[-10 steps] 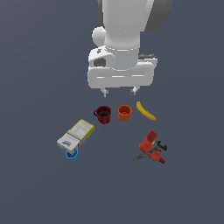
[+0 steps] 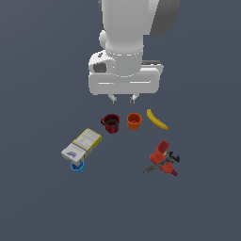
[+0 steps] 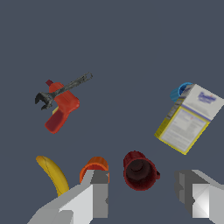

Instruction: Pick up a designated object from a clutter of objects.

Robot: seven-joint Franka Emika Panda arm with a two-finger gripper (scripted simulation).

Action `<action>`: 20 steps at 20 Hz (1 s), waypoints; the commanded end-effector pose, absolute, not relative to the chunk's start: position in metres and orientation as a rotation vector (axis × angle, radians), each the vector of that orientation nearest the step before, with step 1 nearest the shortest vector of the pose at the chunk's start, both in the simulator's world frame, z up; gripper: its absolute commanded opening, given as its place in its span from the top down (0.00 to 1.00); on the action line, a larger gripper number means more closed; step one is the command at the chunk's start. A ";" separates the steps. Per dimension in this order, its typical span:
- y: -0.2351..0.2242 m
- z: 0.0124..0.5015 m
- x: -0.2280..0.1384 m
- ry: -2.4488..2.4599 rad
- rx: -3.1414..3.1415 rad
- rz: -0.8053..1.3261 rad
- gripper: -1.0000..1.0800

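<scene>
Exterior view first: gripper point(image 2: 122, 98) hanging above the clutter, fingertips poking out under the white hand, apart w/ a clear gap, nothing between them, so open and empty. Maroon mug point(image 2: 111, 123) just below and slightly toward the exterior view's left of the tips, upright, handle sticking out away from the orange cup point(image 2: 134, 121). Orange cup right beside the mug on the exterior view's right, not touching; banana point(image 2: 157, 119) further out past the cup. White-yellow box point(image 2: 82, 144) down-left of the mug, near but apart, lying over a blue cup point(image 2: 77, 166). Red tool point(image 2: 161, 155) w/ grey wrench point(image 2: 159, 164) well apart from the mug, other side. Wrist view now: gripper point(image 3: 147, 199) spread wide, mug point(image 3: 140, 170) sitting between the two fingers point(image 3: 99, 192), dark inside showing, handle stub pointing toward the box point(image 3: 189, 119) side. Orange cup point(image 3: 94, 169) partly hidden behind one finger, so close to the mug, tight squeeze likely. Handling guess: mug rigid, light, smooth-walled, prob. a bit slippery; best bite across the body or rim wall, avoiding the handle, keeping the far finger clear of the cup. Vs earlier frame: hand stayed at about the same height and shifted over the mug, tips now closer to it; clutter unmoved, approx. same layout.
</scene>
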State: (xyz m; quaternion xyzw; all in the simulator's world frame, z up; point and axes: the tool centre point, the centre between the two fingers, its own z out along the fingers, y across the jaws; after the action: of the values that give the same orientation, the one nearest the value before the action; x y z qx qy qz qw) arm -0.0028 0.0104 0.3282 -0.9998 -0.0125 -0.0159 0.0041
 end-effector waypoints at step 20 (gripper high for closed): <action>-0.037 0.219 -0.049 0.543 -2.855 0.292 0.38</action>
State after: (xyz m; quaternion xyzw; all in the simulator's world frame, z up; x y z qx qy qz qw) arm -0.0416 -0.0308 0.2330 -0.9794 0.1564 0.0841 0.0965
